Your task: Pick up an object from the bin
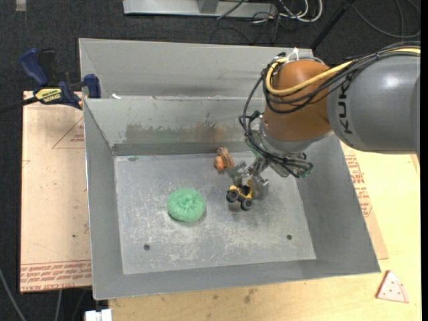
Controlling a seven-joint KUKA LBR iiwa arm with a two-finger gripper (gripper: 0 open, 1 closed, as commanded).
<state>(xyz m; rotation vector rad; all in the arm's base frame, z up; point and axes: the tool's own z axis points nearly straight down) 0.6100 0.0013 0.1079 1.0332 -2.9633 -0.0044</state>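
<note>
My gripper (249,184) hangs low over the middle of the bin, right of centre, under the orange wrist cover. Directly at its fingertips lies a small yellow and black toy vehicle (239,196) with dark wheels; the fingers stand close round its upper right side. I cannot make out whether they are pressed on it. A small orange-brown object (222,159) lies just up and left of the gripper, near the bin's back wall. A round green scrubby pad (186,204) rests on the bin floor to the left of the toy.
The arm and its orange wrist cover with cables reach in from the right and hide the bin's back right part. The bin's sloping walls rise on all sides.
</note>
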